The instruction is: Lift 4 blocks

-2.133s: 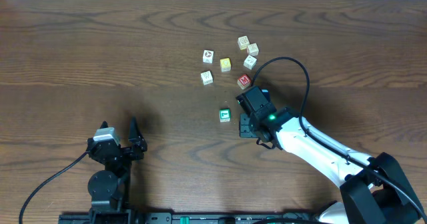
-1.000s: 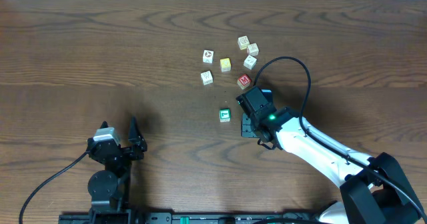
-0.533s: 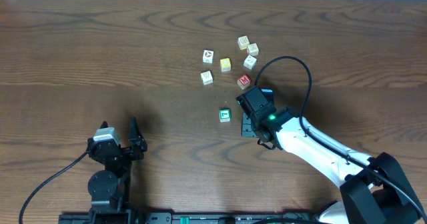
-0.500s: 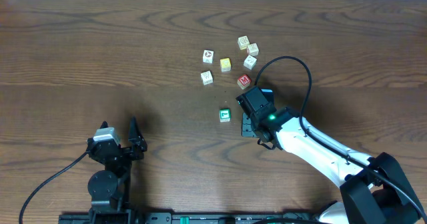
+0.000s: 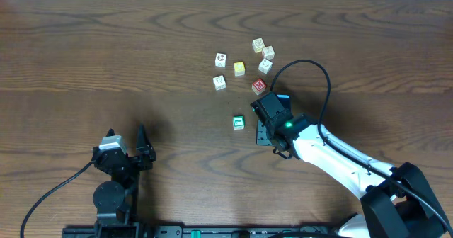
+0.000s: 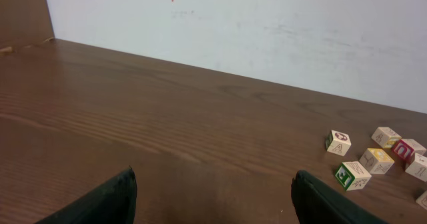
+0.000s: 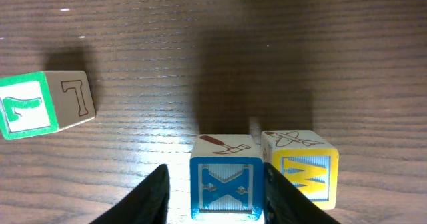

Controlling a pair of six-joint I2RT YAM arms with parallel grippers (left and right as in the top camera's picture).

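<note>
Dark wood-grain table point(image 5: 99, 47) — white wall point(image 6: 267, 24) along its far edge. Far side, right of centre: two white-faced cubes point(image 5: 221, 59) one behind the other, a pale yellow cube point(image 5: 239, 69) just beside them, then three cream cubes point(image 5: 265, 65) bunched close — all flat on the wood

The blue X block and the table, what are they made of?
X block: probably wood, with a pale, tool-printed side and a smooth face printed in blue. Table: dark brown wood or a wood-look laminate. Streaky grain lines run across it and it has a slight sheen, so the look leaves that open.
</note>
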